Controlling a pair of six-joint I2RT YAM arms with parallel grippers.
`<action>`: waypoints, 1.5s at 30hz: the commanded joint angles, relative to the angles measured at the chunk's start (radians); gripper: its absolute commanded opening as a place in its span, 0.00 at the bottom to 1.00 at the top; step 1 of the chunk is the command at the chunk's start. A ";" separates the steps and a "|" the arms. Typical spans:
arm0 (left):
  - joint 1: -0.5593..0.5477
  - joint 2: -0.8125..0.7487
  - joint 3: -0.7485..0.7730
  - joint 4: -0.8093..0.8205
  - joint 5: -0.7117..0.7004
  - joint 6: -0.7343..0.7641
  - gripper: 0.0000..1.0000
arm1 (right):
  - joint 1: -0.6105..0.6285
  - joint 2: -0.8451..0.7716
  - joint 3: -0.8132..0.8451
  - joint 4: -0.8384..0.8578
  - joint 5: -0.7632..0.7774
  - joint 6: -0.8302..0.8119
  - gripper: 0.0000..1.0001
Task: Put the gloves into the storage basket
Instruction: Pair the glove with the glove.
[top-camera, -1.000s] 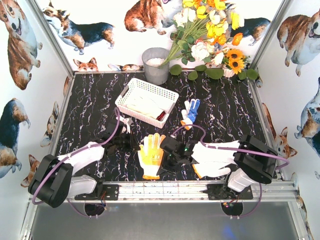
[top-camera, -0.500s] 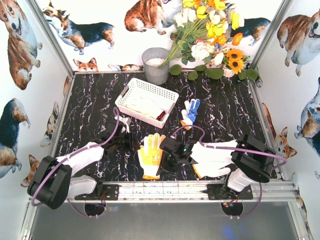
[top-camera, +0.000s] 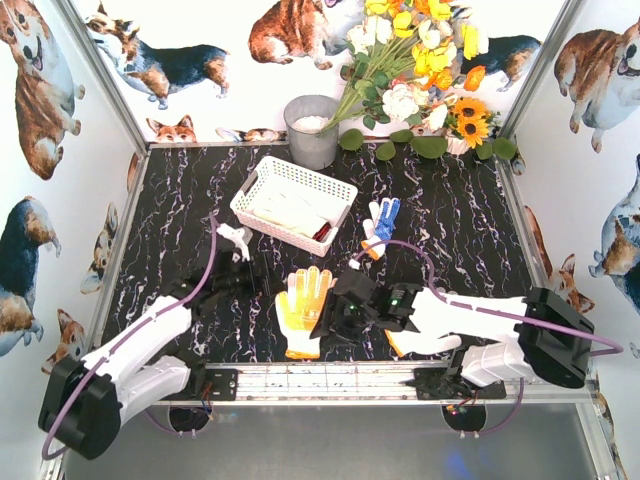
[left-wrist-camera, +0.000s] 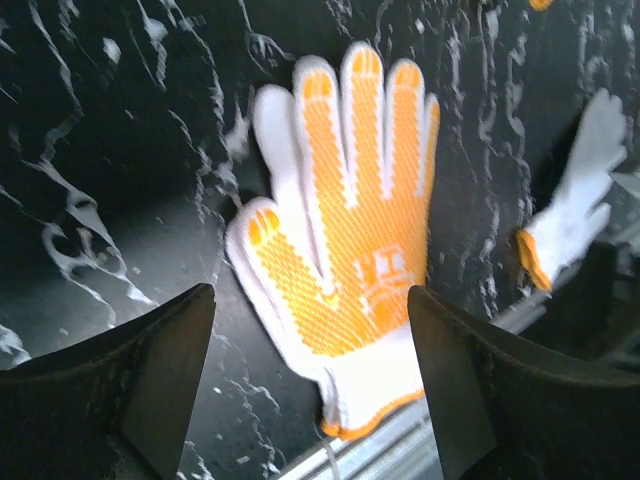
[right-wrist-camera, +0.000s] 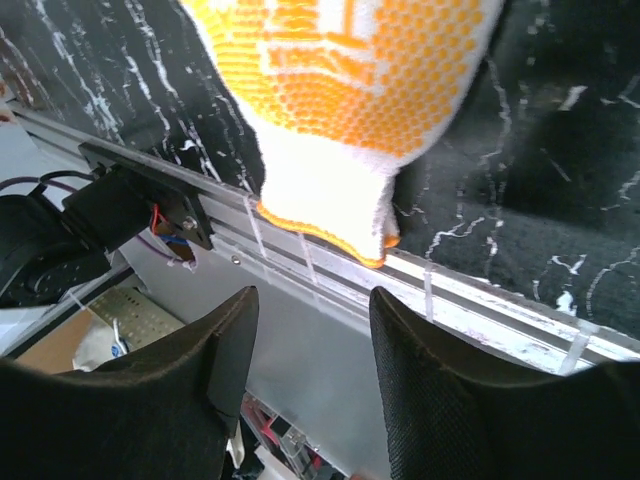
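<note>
Setting: a robot test booth, lab-style, closed in on three sides.
Walls: white panels (top-camera: 230, 90) printed with cartoon corgis, framed by aluminium posts (top-camera: 100, 72).
Bench: a black marble-pattern tabletop (top-camera: 460, 230) — two cabled robot arms (top-camera: 140, 345) bolted to a metal rail (top-camera: 330, 380) at its near edge.
Props: a flower bouquet (top-camera: 415, 60) and a grey bucket (top-camera: 312, 130) at the back.

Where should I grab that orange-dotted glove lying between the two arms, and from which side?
Probably the white cuff of the orange-dotted glove. It lies flat, palm up, fingers pointing to the far side, so nothing stands up; the cuff's hemmed edge by the metal rail looks the thickest part. Come from above, pinching across it.
</note>
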 joint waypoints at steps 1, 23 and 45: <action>0.007 -0.053 -0.081 -0.016 0.147 -0.110 0.73 | 0.000 -0.029 -0.061 0.076 0.055 0.030 0.48; -0.009 0.141 -0.232 0.282 0.236 -0.251 0.65 | -0.187 0.084 -0.075 0.212 0.067 -0.083 0.35; -0.008 0.265 -0.220 0.296 0.159 -0.213 0.31 | -0.245 0.297 0.063 0.189 -0.039 -0.206 0.16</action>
